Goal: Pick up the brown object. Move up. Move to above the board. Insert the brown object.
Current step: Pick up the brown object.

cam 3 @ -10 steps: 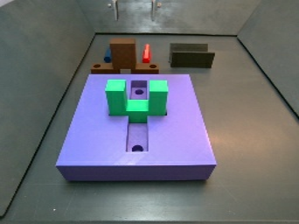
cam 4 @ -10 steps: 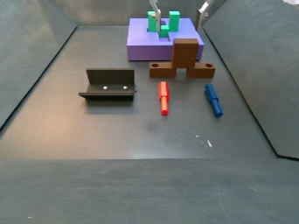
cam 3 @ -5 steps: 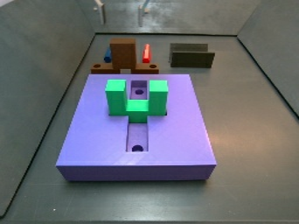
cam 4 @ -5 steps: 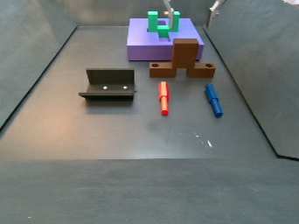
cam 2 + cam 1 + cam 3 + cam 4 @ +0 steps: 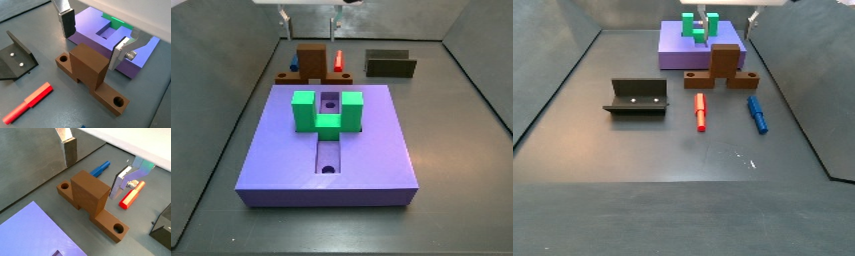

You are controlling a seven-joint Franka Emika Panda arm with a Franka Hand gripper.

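1. In a wrist view I see the gripper (image 5: 99,155) spread wide, one finger (image 5: 69,150) on each side of the brown object (image 5: 90,192) and neither touching it, nothing between the plates. The brown object rests on the grey floor, its blocky end upright in the middle of the flat strip, with a round hole at each strip end. A blue peg (image 5: 100,168) lies just beyond it, a red peg (image 5: 131,194) near its far side, and a corner of the board (image 5: 30,230) shows close by.

2. In a wrist view from the opposite side, the gripper (image 5: 93,32) again stands open above the brown object (image 5: 89,66). The board (image 5: 93,25) lies just behind the brown object, carrying a green block (image 5: 116,21). The fixture (image 5: 16,55) stands well to one side of the brown object, the red peg (image 5: 28,103) near it.

3. In a side view, the gripper (image 5: 310,20) hangs above the brown object (image 5: 310,60), which sits just behind the board (image 5: 372,150). The green block (image 5: 327,111) straddles the board's groove. The fixture (image 5: 390,65) stands beside the red peg (image 5: 339,62).

4. In a side view, the brown object (image 5: 723,66) sits just in front of the board (image 5: 673,52), with the red peg (image 5: 700,110) and blue peg (image 5: 758,113) further forward and the fixture (image 5: 637,96) well apart from it. I cannot tell the gripper (image 5: 718,20) fingers' spacing here.
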